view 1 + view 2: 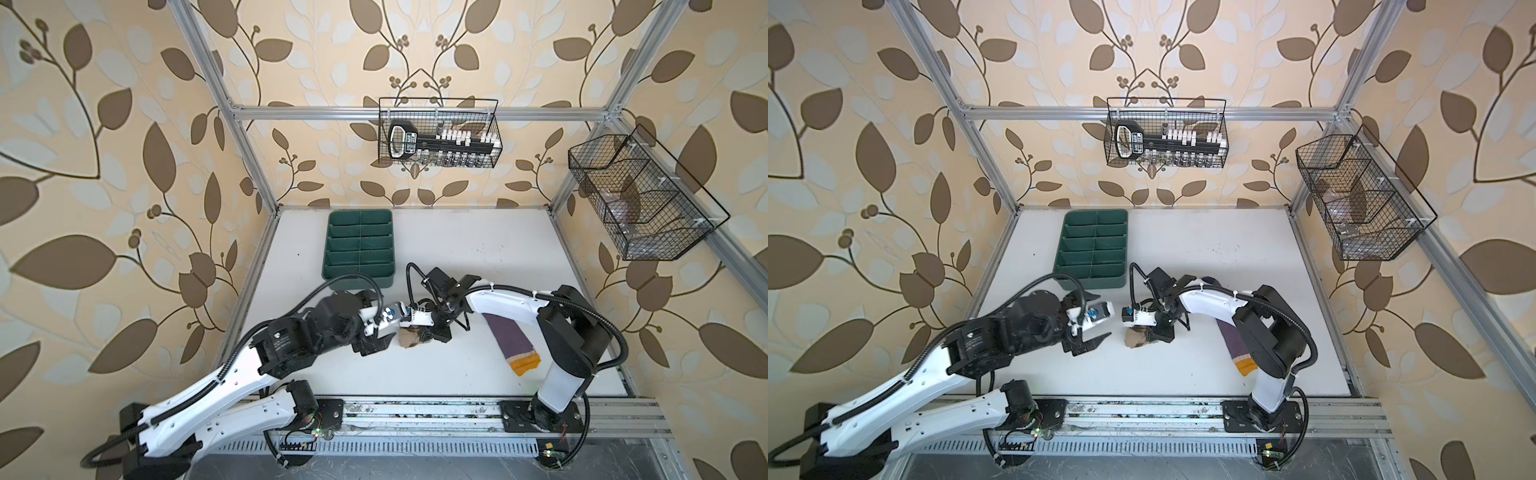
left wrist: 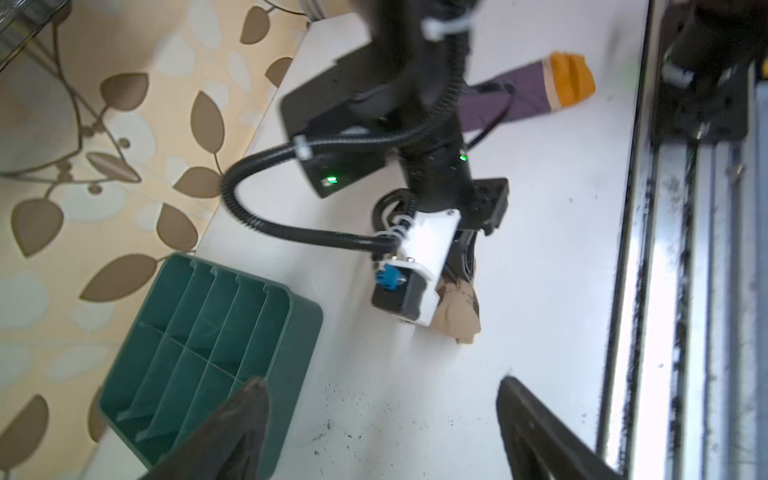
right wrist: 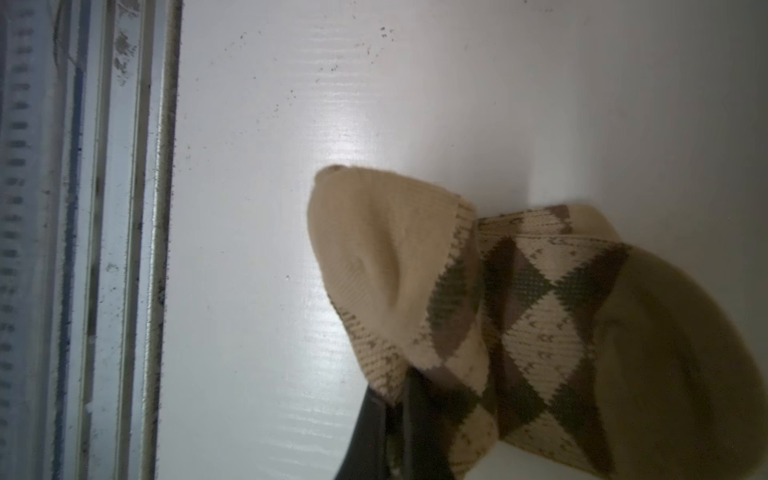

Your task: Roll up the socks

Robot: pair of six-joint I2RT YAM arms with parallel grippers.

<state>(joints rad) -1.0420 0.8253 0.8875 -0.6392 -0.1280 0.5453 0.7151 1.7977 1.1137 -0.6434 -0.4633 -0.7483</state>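
The tan argyle sock (image 3: pixel 498 311) lies bunched in a loose roll near the middle of the white table (image 1: pixel 457 257), seen in both top views (image 1: pixel 409 337) (image 1: pixel 1136 337). My right gripper (image 3: pixel 399 399) is shut on one end of it, the dark fingers pinching the fabric. The purple sock (image 1: pixel 511 340) with its orange cuff lies flat to the right, partly under the right arm (image 1: pixel 1233 343). My left gripper (image 2: pixel 381 381) hangs open just left of the tan sock, with nothing between its fingers.
A green divided tray (image 1: pixel 358 282) stands behind the left gripper, close to one finger (image 2: pixel 249 399). Two wire baskets (image 1: pixel 440 133) (image 1: pixel 640 199) hang on the back and right walls. A metal rail (image 1: pixel 415 411) runs along the table's front edge.
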